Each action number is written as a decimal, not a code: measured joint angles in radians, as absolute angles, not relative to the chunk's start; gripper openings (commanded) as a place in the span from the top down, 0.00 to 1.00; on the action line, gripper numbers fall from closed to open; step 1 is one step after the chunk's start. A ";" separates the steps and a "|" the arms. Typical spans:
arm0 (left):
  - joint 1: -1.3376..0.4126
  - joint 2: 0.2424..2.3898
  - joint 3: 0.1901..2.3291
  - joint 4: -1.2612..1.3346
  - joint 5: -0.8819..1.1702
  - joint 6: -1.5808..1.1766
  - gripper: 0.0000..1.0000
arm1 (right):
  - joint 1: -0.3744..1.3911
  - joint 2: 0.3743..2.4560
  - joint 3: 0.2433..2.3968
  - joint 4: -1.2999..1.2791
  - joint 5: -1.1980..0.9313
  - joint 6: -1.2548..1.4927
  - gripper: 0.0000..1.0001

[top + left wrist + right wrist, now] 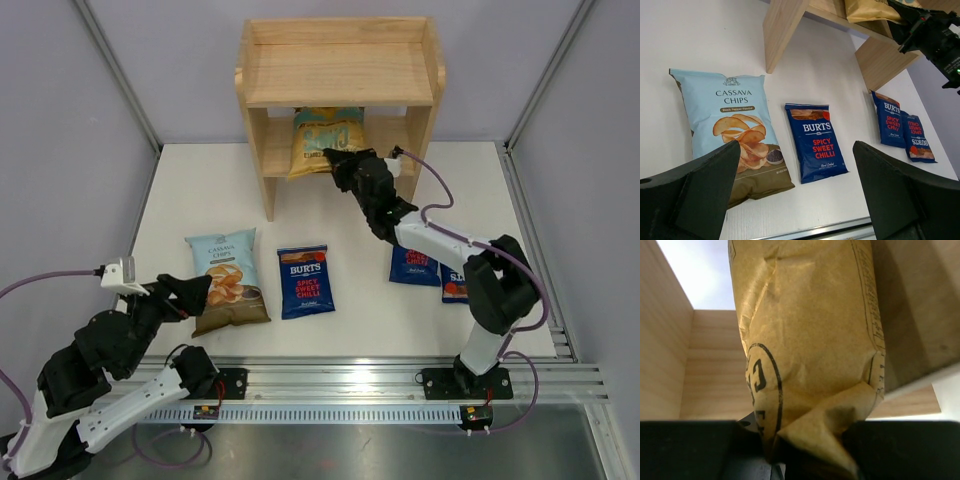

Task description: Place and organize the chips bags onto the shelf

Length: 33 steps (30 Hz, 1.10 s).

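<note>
While right tool (330, 156) grips the yellow bag (322, 135) half-hidden in the shelf (340, 75), left tool (188, 292) gapes.

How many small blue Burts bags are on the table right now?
3. The middle bag lies beside the Cassava Chips bag; the second bag lies right of it, partly under the right arm; the third bag lies against the second, farther right.

A robotics lab test cell, by the look of it: a white table (200, 190) boxed in by plain grey panels (50, 150) set in aluminium framing (120, 75), with two cabled robot arms (430, 235) bolted to a slotted metal rail (340, 380) at its near edge.
</note>
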<state>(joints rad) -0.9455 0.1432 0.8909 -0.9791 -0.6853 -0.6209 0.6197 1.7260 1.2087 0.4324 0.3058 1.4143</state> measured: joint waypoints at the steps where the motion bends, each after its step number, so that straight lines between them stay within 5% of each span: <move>1: -0.945 0.136 0.890 -0.979 -0.687 -0.621 0.01 | 0.629 1.753 1.248 0.414 0.329 1.417 0.89; 17: -0.945 0.097 0.889 -0.979 -0.708 -0.629 0.01 | 0.716 1.974 1.560 0.278 0.398 1.451 0.84; 20: -0.945 0.097 0.889 -0.980 -0.712 -0.630 0.01 | 0.717 1.973 1.560 0.274 0.399 1.452 0.67; 22: -0.945 0.097 0.889 -0.981 -0.715 -0.633 0.01 | 0.717 1.971 1.560 0.265 0.398 1.461 0.43; 33: -0.945 0.097 0.889 -1.004 -0.749 -0.660 0.01 | 0.724 1.892 1.502 0.174 0.391 1.466 0.10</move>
